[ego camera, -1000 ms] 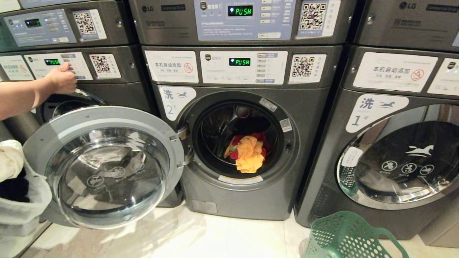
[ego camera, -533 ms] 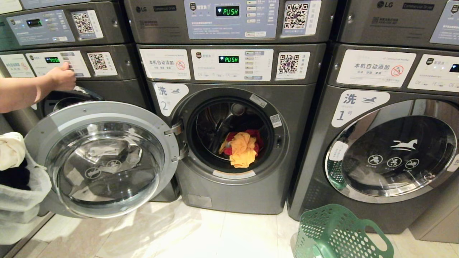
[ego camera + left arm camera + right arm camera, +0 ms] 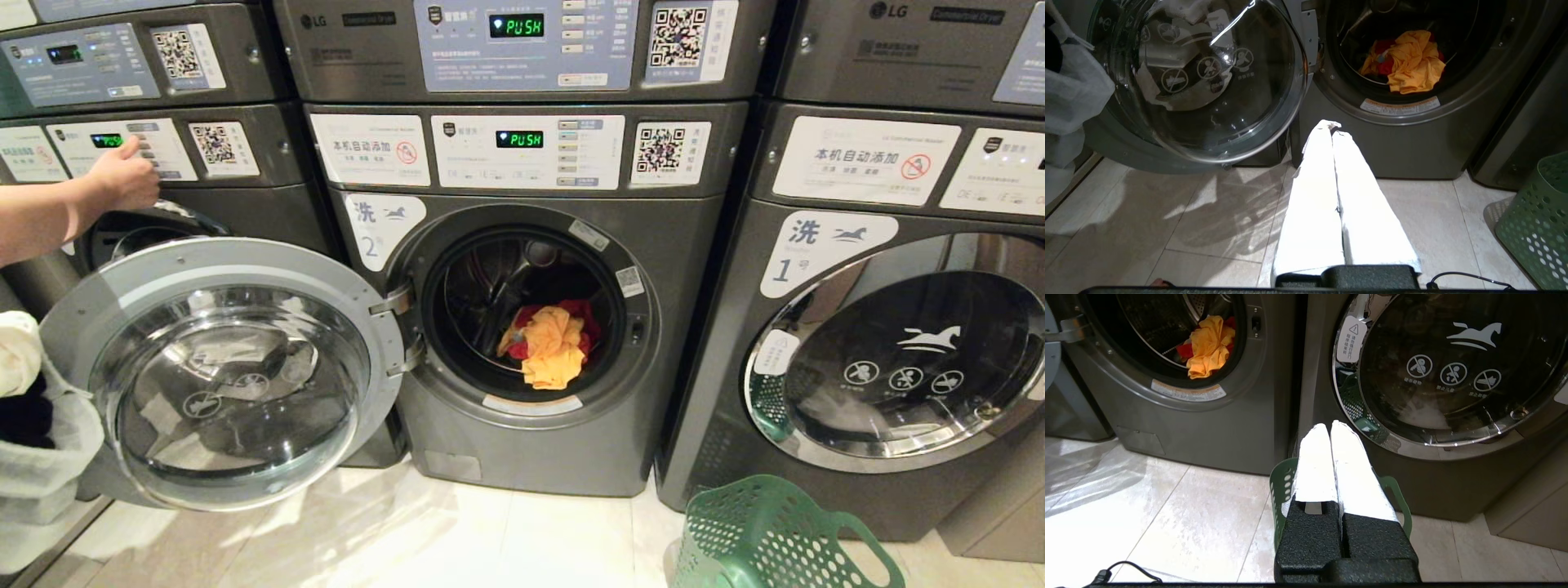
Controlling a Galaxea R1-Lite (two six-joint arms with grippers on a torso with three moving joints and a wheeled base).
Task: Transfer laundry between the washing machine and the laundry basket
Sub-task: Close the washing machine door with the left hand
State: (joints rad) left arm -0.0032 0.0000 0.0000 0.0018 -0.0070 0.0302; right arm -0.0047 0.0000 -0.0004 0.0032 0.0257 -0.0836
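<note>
1. Fingers: left gripper (image 3: pixel 1333 126), white-wrapped pair pressed together, nothing between; right gripper (image 3: pixel 1331 426), likewise together and empty.
2. Head view: neither arm shown. Washing machine (image 3: pixel 522 327), label 2, centre of frame; door (image 3: pixel 224 376) swung fully open toward the robot's left. Yellow cloth (image 3: pixel 551 347) heaped over red cloth (image 3: pixel 584 314) at the front lip of the drum. Laundry basket (image 3: pixel 775 535), green and perforated, on the floor toward the robot's right, in front of the machine labelled 1 (image 3: pixel 865 343), apparently empty from the part seen. Person's hand (image 3: pixel 122 175) on the panel of the neighbouring machine at far left; white bag (image 3: pixel 37 457) of clothes beneath it.
3. Left wrist view: fingers aimed across the bare floor (image 3: pixel 1167 212) at the machine's base, drum opening ahead, above and slightly to one side; yellow cloth draped along the lower rim, no clear long axis. Basket only at the frame edge, well apart. Open door close beside the approach line.
4. Right wrist view: fingers poised directly over the basket, rim visible on both sides of the fingers; drum opening well off to one side.
5. Judged: left arm the more squarely placed for reaching the cloth, right arm nearer the basket.
6. Shown only in head view: the hand, panels and labels. Shown only in wrist views: the closed fingers.
</note>
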